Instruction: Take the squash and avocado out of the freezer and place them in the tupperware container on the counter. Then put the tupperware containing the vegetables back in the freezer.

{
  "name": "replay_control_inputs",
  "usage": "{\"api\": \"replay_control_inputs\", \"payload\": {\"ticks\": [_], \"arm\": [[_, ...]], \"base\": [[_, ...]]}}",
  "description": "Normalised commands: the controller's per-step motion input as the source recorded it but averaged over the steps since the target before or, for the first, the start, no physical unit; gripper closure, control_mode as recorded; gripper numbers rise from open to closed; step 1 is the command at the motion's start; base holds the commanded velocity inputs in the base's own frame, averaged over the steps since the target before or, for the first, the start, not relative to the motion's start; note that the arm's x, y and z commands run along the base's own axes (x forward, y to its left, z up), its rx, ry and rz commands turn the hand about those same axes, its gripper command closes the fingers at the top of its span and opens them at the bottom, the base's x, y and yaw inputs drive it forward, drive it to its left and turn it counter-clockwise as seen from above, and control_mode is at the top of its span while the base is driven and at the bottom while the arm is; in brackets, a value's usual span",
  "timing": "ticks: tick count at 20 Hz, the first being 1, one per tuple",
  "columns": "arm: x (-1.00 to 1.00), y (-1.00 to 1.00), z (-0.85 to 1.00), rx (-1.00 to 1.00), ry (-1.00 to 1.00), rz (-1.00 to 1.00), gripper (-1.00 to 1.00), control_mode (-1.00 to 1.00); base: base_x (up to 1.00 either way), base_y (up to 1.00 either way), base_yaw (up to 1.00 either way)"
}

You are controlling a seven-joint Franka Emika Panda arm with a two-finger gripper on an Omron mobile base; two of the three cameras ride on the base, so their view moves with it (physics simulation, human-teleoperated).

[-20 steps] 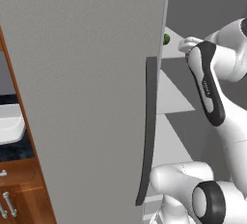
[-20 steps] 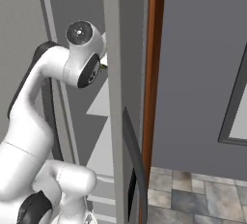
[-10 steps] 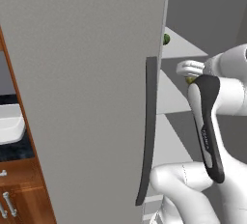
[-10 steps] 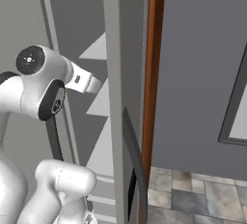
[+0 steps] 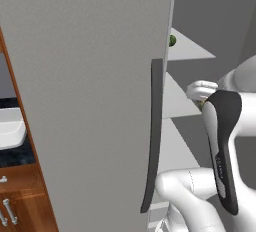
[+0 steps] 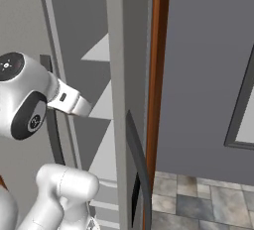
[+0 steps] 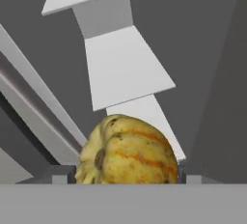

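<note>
At the left edge of the left base view we see the tupperware container [image 5: 10, 131] on the counter [image 5: 17, 157]. The freezer [image 5: 95, 96] door fills the middle, its dark handle strip [image 5: 152, 136] running down the lower centre. At upper right the avocado [image 5: 172, 40] peeks past the door edge on a pale shelf [image 5: 192, 51]. In the hand view, the squash [image 7: 128, 151] sits at lower centre between the gripper [image 7: 126, 178] fingers, which close against its sides.
</note>
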Motion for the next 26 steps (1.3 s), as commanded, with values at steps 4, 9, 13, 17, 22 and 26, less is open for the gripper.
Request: {"api": "replay_control_inputs", "payload": {"ticks": [4,9,13,17,22,26], "arm": [[-0.38,0.00,-0.20,0.00,0.12,0.00,1.00,-1.00],[0.00,0.00,0.00,0.00,0.00,0.00,1.00,1.00],[0.00,0.00,0.00,0.00,0.00,0.00,1.00,1.00],[0.00,0.00,0.00,0.00,0.00,0.00,1.00,1.00],[0.00,0.00,0.00,0.00,0.00,0.00,1.00,1.00],[0.00,0.00,0.00,0.00,0.00,0.00,1.00,1.00]], "base": [[0.00,0.00,0.00],[-0.98,0.17,0.00],[-0.84,0.73,0.00],[-0.06,1.00,0.00],[0.00,1.00,0.00],[0.00,1.00,0.00]]}}
